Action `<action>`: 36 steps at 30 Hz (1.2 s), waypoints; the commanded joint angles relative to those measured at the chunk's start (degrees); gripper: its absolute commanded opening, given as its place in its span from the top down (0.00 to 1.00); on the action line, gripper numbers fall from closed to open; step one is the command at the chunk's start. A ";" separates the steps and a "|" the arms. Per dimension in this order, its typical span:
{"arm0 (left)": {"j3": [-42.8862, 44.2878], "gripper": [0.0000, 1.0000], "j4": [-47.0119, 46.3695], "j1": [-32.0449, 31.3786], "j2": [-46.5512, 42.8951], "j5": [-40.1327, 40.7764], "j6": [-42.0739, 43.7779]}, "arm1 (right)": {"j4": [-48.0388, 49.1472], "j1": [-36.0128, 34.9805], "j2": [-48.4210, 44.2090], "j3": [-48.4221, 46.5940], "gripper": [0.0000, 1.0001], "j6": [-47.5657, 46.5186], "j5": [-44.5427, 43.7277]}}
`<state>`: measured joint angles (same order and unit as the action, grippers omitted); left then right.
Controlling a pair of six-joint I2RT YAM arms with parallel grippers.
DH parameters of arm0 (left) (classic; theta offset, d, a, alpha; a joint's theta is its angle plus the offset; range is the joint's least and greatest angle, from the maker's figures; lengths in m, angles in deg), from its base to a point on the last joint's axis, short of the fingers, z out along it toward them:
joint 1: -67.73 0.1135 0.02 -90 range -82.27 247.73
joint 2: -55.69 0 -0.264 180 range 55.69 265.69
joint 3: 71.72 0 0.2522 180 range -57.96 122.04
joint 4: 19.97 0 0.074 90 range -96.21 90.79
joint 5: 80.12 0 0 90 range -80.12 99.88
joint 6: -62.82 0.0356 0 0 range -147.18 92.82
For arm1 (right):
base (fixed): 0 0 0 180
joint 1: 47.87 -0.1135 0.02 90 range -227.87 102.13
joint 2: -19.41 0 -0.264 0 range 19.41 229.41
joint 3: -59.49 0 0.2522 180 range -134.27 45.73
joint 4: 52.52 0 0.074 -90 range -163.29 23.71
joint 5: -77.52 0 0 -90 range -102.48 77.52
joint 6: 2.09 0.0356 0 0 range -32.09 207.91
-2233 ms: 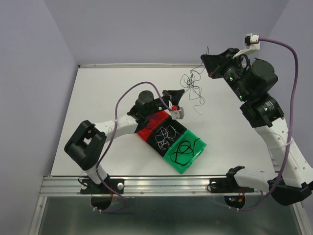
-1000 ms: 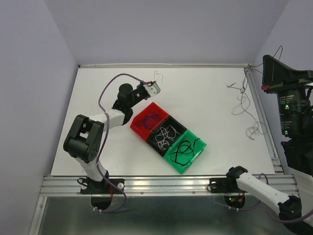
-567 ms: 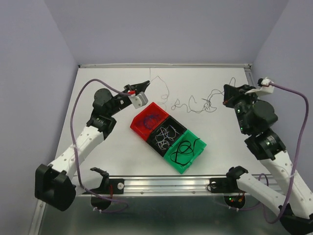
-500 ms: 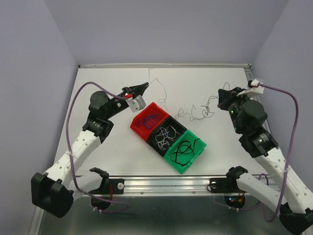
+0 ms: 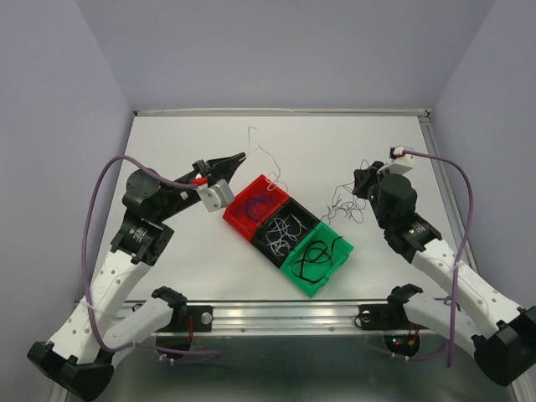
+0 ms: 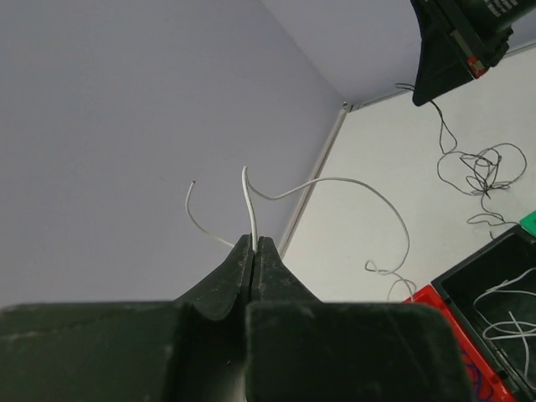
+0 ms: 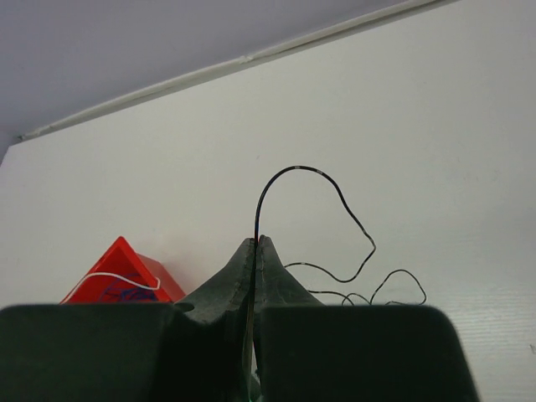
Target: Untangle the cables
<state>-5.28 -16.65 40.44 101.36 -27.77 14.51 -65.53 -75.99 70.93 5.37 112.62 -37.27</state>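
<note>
Cables: thin wires. One white (image 6: 335,177) and one black (image 7: 297,168) are held; the rest lie in bins.
Left jaws: together, clamped on the white cable. A short free end sticks up past the tips.
White cable run: arcs away from the left jaws and drops toward the red bin (image 5: 255,205). Its far end curls by the bin's far corner. Right wrist view shows a white strand across the red bin's rim.
Right jaws: together, clamped on the black cable, w/ a loop arching up above the tips.
Black cable run: falls from the right jaws into a loose tangle (image 5: 345,205) on the counter (image 5: 184,142), on the far-right side of the bin row, just beside it. Can't tell if it touches a bin.
Bins: three joined in a diagonal row mid-counter: red, black bin (image 5: 287,228), green bin (image 5: 318,260).
Contents: red bin has blue-purple wire, black bin has white wires, green bin has a black wire.
White vs black: the two held wires look apart in the left wrist view, w/ bare counter between the white end and the black tangle.
Jaw positions: left jaws at far left of the bins, right jaws at far right, well apart.
</note>
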 commanded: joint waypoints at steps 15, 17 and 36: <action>32.20 1.00 -18.83 -0.22 34.56 15.85 -10.49 | 7.95 0.17 -2.66 2.13 0.99 0.08 -0.96; 35.10 1.00 -19.00 -0.22 39.31 16.46 -10.67 | 7.95 0.17 -2.84 2.30 1.00 -0.01 -1.04; 34.33 1.00 -20.41 -0.31 31.94 13.31 -10.75 | 8.03 0.17 -3.89 2.65 0.99 -0.27 -2.01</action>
<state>28.43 -31.86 40.44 139.61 -12.08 5.44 -61.07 -75.99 67.83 7.21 112.80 -37.82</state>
